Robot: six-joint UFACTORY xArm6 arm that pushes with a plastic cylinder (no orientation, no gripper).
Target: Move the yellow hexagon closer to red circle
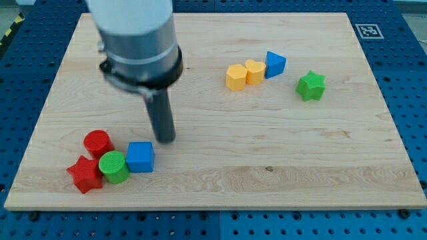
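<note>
A wooden desk [280,167] was seen lying on a blue perforated surface [407,40], with a black-and-white marker [367,30] set at its corner toward the view's top right. My tip [165,139] was placed low on the view's left half, just above the blue cube [141,157] and slightly to its right, close to it; contact could not be told. No gripper was carried by the arm, only the dark rod, so no spread or pressed state could be reported.

The yellow hexagon [235,77] was found in the upper middle, touching the yellow heart-like block [255,71] on its right, which was in turn pressed against the blue triangle [275,64]. A green star [311,86] lay near that row, to its right.

The red circle [97,143] was located well apart from the hexagon, toward the view's bottom left, clustered with the red star [85,175], the green cylinder [114,167] and the blue cube.
</note>
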